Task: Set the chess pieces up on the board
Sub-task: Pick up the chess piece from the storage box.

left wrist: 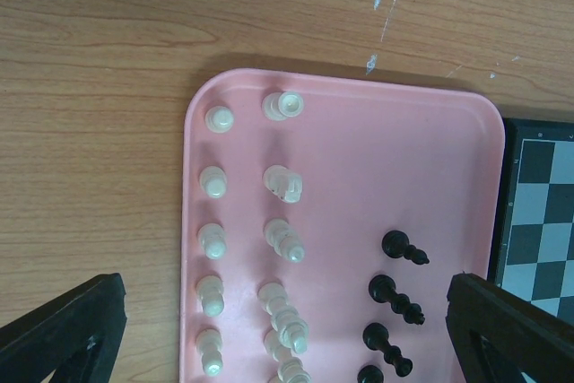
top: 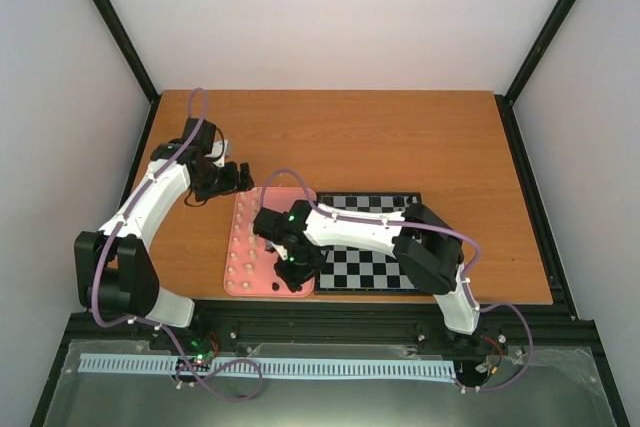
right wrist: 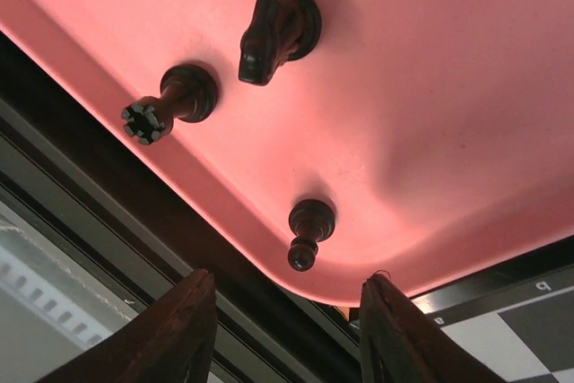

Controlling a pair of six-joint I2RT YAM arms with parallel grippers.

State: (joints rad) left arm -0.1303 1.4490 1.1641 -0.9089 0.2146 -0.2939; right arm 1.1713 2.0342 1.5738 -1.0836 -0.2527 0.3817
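Observation:
The pink tray (top: 270, 197) holds cream-white pieces (left wrist: 215, 242) in two columns on its left and dark pieces (left wrist: 401, 248) on its right. The chessboard (top: 370, 267) lies right of the tray; no pieces stand on it. My right gripper (right wrist: 287, 334) is open above the tray's near right corner, over a dark pawn (right wrist: 308, 230); a dark rook (right wrist: 170, 103) and knight (right wrist: 273, 38) stand beyond. My left gripper (left wrist: 287, 338) is wide open and empty, hovering over the tray's far end (top: 228, 179).
The orange-brown wooden table (top: 400, 137) surrounds the tray and board. A black frame rail (top: 330, 312) runs along the near edge, right by the tray's corner. The right arm (top: 380, 232) lies across the board.

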